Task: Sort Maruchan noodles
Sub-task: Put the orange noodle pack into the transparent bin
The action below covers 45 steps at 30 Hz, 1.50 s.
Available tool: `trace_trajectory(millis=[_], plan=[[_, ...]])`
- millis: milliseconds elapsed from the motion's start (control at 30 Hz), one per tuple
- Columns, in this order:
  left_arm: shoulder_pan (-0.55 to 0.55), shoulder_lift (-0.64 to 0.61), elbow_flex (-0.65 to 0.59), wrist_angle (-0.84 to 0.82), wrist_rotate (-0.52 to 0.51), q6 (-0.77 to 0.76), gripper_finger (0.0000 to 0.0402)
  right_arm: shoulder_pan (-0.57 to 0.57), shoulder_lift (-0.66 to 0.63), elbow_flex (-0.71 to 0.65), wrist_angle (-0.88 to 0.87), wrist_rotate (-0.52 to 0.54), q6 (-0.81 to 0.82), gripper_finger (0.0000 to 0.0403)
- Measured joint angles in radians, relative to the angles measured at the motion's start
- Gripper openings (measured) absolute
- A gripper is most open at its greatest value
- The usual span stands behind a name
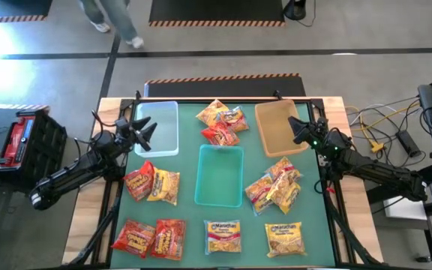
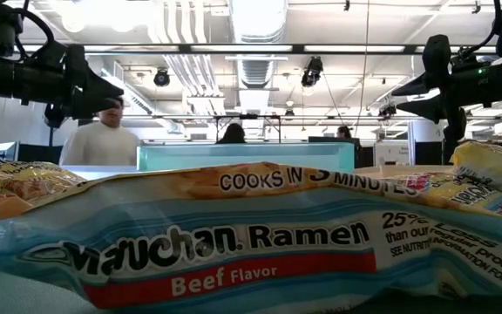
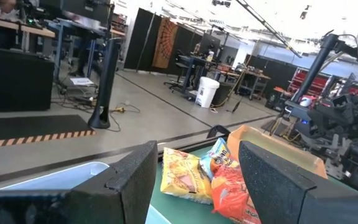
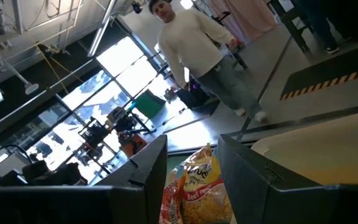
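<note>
I read "Maruchan Ramen", "Beef Flavor" and "COOKS IN 3 MINUTES" on the packet (image 2: 234,244) pressed up against the low camera, its long axis running across that view. From above, the packets (image 1: 222,124) lie flat on the green tabletop (image 1: 253,217) in small groups: a pile between the clear bin (image 1: 160,127) and tan bin (image 1: 280,127), two left of the teal bin (image 1: 220,176), a heap to its right, and four along the near edge, mostly lying at slight angles with labels facing up. One of those near ones stands long axis front to back. My left tool (image 1: 142,133) hovers over the clear bin, fingers spread, empty. My right tool (image 1: 298,131) hangs over the tan bin, fingers apart, holding nothing. A person (image 4: 197,56) in a pale top stands beyond the tabletop.
</note>
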Motion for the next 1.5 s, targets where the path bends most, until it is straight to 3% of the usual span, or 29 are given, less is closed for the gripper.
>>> trace_trajectory(millis=[633,767,933,1067,1267,1500], plan=[[0.000,0.030,0.000,0.008,0.000,-0.035,0.0210,0.000,0.000,0.000,0.000,0.000,0.003,0.0132],[0.000,0.055,0.000,0.018,-0.013,-0.140,0.0210,0.000,0.000,0.000,0.001,0.000,0.012,0.0132],[0.000,0.098,0.000,0.103,-0.091,-0.178,0.0210,0.000,0.000,0.000,0.026,-0.008,0.081,0.0132],[0.000,0.143,0.000,0.260,-0.021,-0.217,0.0210,0.000,0.000,0.005,0.096,-0.061,0.118,0.0132],[0.000,0.251,0.047,0.292,-0.002,-0.311,0.0210,0.000,0.036,0.102,0.040,-0.080,0.045,0.0132],[0.000,0.419,0.117,0.284,-0.001,-0.350,0.0210,0.000,0.147,0.274,-0.199,-0.088,-0.027,0.0132]])
